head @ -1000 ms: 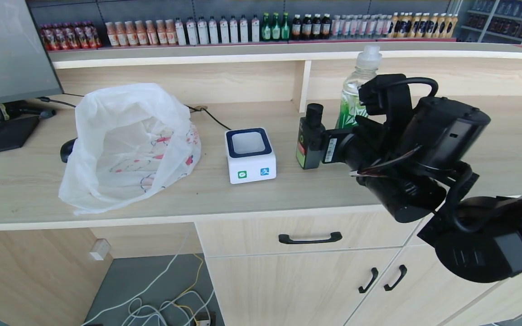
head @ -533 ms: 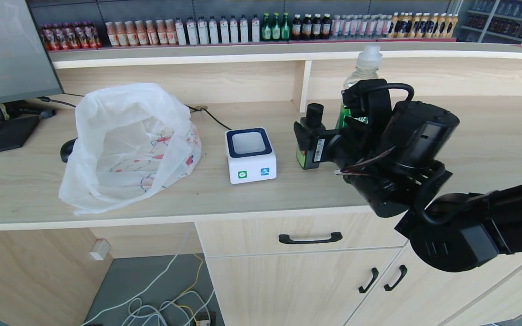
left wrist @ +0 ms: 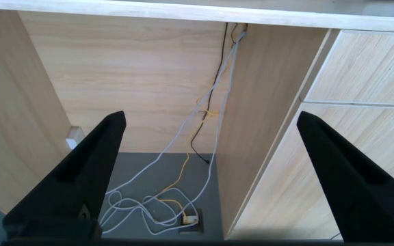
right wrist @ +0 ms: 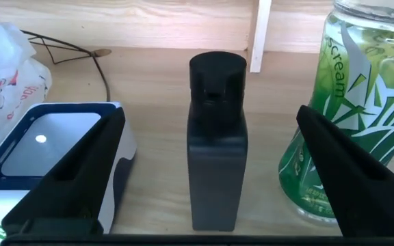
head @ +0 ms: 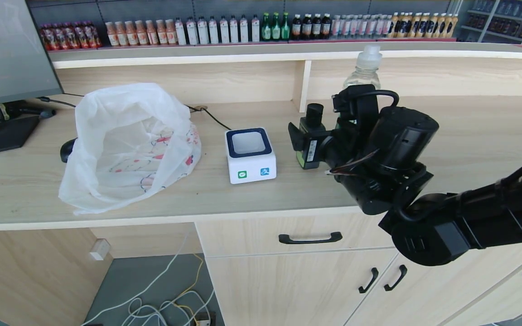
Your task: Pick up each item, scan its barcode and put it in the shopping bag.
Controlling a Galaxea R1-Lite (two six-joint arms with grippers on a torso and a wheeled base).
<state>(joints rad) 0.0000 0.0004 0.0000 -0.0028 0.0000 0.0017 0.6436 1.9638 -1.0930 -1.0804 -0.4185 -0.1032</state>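
right gripper (right wrist: 208, 205): brought closer than before, held open facing dark bottle (right wrist: 216, 143); scanner (head: 250, 155) just beside, green bottle (right wrist: 340, 123) near. left gripper (left wrist: 207, 181): held open.

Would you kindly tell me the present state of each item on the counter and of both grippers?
Shopping bag: slumped on the counter, mouth open.
Scanner: on the counter, window facing up.
Dark bottle: upright, capped, not gripped.
Green-labelled bottle: upright, capped, beside the dark bottle.
Right gripper: open, one finger on each side of the dark bottle.
Left gripper: open, holding nothing, below the counter.
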